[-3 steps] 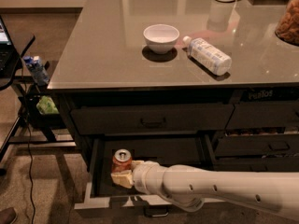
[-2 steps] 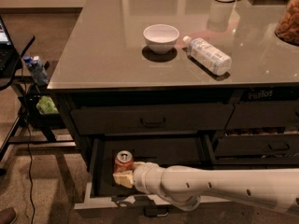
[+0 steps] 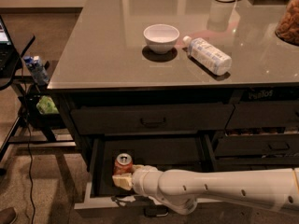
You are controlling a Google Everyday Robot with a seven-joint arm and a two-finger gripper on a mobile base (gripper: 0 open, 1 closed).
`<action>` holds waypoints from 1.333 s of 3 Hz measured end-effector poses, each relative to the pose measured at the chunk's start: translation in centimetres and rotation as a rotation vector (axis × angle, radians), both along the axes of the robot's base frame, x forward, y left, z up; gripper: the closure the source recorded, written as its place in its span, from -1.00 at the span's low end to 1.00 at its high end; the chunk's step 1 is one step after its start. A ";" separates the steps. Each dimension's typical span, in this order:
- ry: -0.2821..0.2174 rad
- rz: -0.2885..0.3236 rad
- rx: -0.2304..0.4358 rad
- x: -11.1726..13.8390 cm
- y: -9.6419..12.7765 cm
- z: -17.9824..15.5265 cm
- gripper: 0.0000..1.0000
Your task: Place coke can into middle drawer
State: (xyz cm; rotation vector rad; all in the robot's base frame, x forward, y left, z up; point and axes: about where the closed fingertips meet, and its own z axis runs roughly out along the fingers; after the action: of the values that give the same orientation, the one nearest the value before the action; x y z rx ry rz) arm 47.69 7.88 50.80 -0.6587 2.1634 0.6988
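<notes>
Gripper at the end of a thick white arm reaches from the right into the open middle drawer, low in the cabinet. Its pale tan fingers are pinched on the lower part of the coke can. The can is upright, silver top showing, inside the drawer's front left area. Whether its base touches the drawer floor is hard to tell, since the gripper covers it. A closed drawer sits directly above. On the grey countertop, a white bowl stands near a white plastic bottle lying on its side to the bowl's right.
</notes>
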 end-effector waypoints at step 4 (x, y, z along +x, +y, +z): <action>-0.003 -0.050 -0.035 3.3 0.8 -6.3 1.00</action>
State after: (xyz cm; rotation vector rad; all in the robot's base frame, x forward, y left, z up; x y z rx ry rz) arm 51.01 8.68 44.48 -0.6218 2.1857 0.6348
